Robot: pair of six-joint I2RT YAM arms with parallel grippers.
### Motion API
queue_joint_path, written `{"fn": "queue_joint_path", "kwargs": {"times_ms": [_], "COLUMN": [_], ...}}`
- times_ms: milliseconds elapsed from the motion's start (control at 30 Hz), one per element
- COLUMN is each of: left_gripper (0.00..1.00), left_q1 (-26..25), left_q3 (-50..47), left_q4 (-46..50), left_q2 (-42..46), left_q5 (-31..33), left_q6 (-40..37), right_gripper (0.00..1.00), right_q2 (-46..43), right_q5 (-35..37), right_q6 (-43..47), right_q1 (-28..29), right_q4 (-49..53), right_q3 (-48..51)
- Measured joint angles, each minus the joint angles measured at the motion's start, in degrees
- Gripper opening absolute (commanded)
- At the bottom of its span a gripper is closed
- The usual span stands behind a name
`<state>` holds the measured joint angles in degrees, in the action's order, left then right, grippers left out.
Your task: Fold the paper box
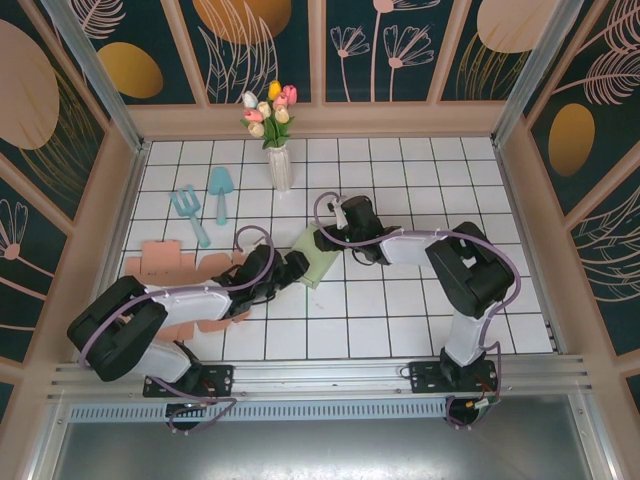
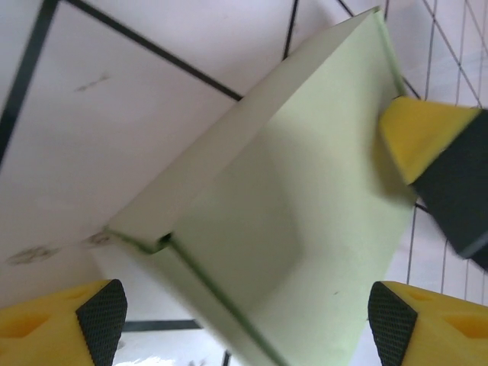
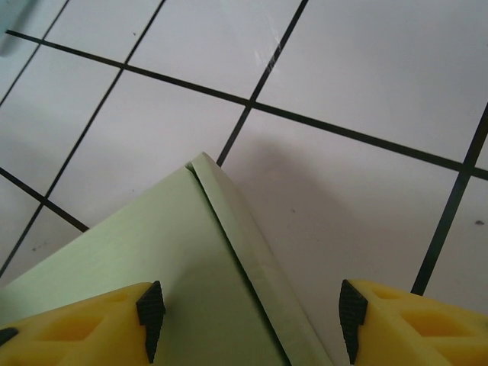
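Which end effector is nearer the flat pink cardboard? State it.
Left. The left end effector sits just right of the pink cardboard; the right end effector is farther right, over the green box.

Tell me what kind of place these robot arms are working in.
Likely a staged robot test booth, not a real room: white tiled table, floral wall panels, and a vase of tulips.
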<state>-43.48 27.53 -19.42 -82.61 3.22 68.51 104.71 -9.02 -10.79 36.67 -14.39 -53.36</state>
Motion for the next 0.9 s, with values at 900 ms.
{"fn": "queue_joint_path", "kwargs": {"times_ms": [900], "left_gripper": [0.85], "left_q1": [2.7], "left_q3": [53.9], "left_q4": [12.6], "left_q2": [-36.1], "left_q5": [6.5], "left_q6": [-14.7], "right_gripper": [0.59], "right_q2": [-8.3], "right_q5": [-0.2], "right_q6": [-10.2], "right_q1": [-17.2], "right_q4": [-7.8], "right_q3": [8.8]}}
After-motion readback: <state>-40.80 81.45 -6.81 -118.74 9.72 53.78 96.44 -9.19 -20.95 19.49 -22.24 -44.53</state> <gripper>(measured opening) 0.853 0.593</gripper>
